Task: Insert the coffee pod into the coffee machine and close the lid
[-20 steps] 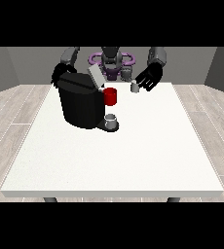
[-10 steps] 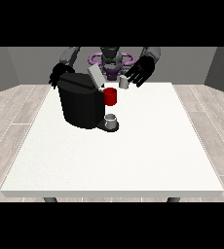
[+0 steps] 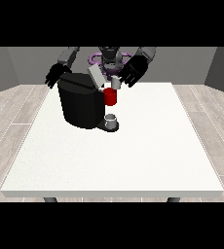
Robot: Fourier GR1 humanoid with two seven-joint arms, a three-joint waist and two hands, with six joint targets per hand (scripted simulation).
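Front view: black coffee machine [image 3: 80, 104] on the white worktop [image 3: 133, 155], lid [image 3: 96, 76] raised and tilted. Hand at view's right [image 3: 133, 71] holds the grey coffee pod [image 3: 116, 83] in curled fingers, just above the machine's red part [image 3: 111, 97]. Hand at view's left [image 3: 54, 76] behind the machine; fingers open, empty. Small cup [image 3: 111, 119] at machine's base.

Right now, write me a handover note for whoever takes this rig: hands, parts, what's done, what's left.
Hand at the view's right: curled round the coffee pod, holding it above the red part of the coffee machine.
Hand at the view's left: behind the machine's far corner; open and empty.
Lid: raised, tilted open.
Cup: on the machine's base.
Done: pod picked up and brought to the machine.
Left: insert the pod, close the lid.
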